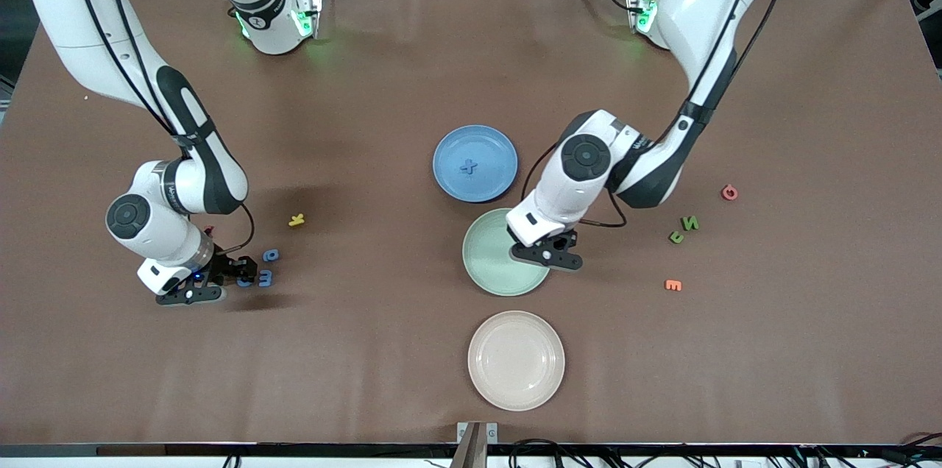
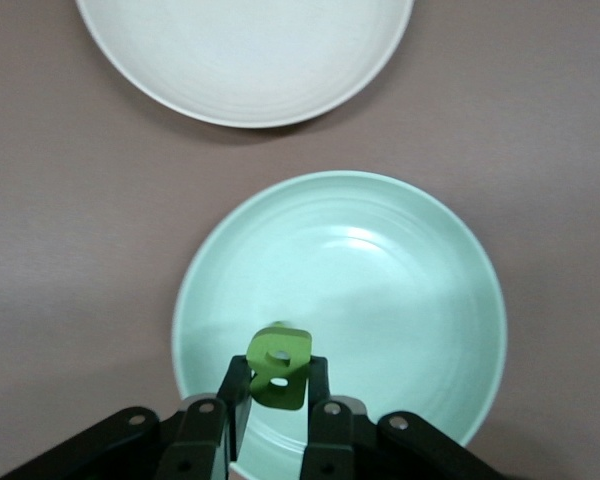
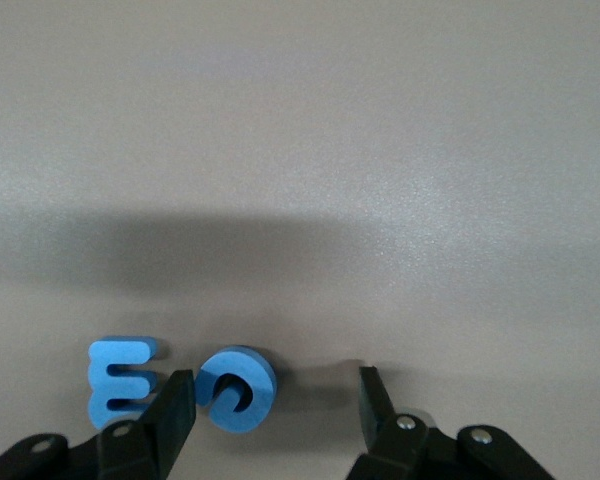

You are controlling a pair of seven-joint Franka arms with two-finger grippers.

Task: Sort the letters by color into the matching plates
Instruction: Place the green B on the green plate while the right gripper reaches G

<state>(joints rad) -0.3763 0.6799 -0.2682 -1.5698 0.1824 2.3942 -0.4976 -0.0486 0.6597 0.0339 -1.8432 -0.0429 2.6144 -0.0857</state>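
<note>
Jaws-wise: left gripper is pinching a green letter over the mint plate (nice), right gripper is spread around a blue letter.

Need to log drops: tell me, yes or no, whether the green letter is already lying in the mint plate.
No: the left gripper holds the green letter pinched above the mint plate, not yet released.

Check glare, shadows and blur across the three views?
Front view: even light, soft arm shadows on the table, sharp. Left wrist view: a bright highlight on the green plate; the green letter in the left tool is slightly soft. Right wrist view: a broad dark shadow band across the table above the blue letters, which stand out clearly; the right tool straddles one.
</note>
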